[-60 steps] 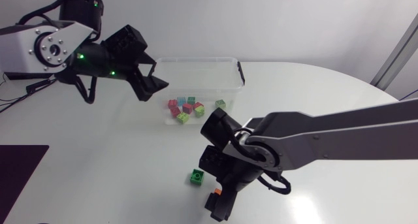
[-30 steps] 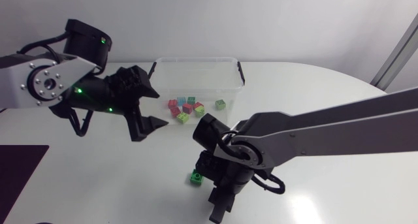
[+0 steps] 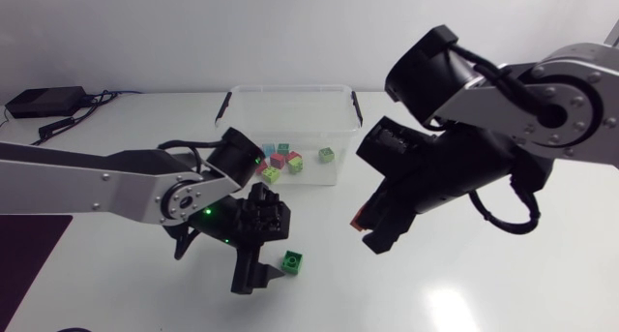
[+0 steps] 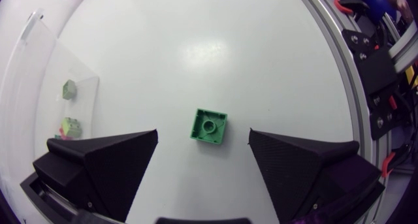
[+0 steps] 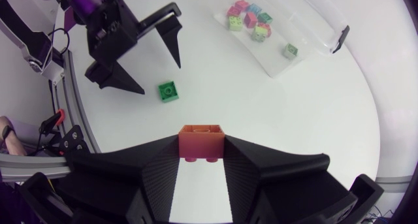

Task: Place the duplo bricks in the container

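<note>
A green brick [image 3: 292, 262] lies on the white table in front of the clear container [image 3: 340, 102], which holds several coloured bricks [image 3: 279, 161]. My left gripper [image 3: 259, 257] is low over the table, open, its fingers pointing at the green brick [image 4: 209, 125] from just short of it and not touching it. In the right wrist view that left gripper [image 5: 160, 78] stands beside the green brick [image 5: 168, 92]. My right gripper [image 3: 372, 230] is raised above the table, right of the container, shut on an orange brick [image 5: 201, 142], whose edge shows in the head view [image 3: 357, 219].
A black power adapter [image 3: 34, 102] with cables lies at the back left. A dark mat [image 3: 29, 250] covers the table's left front corner. The container's black latches [image 3: 356, 109] stick out at its ends. The container's wall [image 4: 46, 74] stands off beside my left gripper.
My right gripper shut on the orange brick near the table's front edge and lifted it up to the right. My left arm came down from the container to the green brick.
</note>
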Tool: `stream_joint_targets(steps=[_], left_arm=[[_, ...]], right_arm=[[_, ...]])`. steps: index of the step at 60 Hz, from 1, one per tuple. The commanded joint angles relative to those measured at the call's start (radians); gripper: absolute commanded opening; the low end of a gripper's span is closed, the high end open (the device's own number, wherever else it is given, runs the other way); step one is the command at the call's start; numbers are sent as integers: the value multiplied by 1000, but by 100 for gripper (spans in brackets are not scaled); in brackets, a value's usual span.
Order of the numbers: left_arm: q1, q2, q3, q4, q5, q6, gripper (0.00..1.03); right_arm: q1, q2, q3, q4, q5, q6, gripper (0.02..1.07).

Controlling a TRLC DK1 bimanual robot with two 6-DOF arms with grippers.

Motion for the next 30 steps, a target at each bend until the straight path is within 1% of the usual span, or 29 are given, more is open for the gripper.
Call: stream_joint_targets(steps=[1, 14, 18, 21, 23, 24, 26, 29, 30], left_arm=[[-19, 66, 51, -25, -16, 63, 96], [-33, 174, 134, -65, -22, 90, 96], [-35, 198, 150, -69, -22, 95, 92], [-36, 215, 161, -78, -22, 101, 87], [-38, 235, 172, -95, -22, 109, 79], [-38, 246, 178, -108, -22, 119, 71], [-41, 255, 180, -117, -22, 122, 61], [-42, 261, 180, -124, -22, 129, 39], [-42, 261, 178, -126, -22, 129, 28]], right_arm=[[-10, -11, 13, -25, -13, -12, 23], [-29, -36, 28, -44, -27, -19, 23], [-38, -44, 47, -58, -30, -23, 23], [-47, -47, 66, -67, -32, -24, 23], [-64, -48, 91, -73, -38, -26, 23], [-78, -47, 111, -73, -43, -26, 23], [-93, -44, 137, -73, -49, -26, 23], [-119, -30, 175, -70, -58, -26, 23], [-129, -25, 189, -67, -61, -26, 23]])
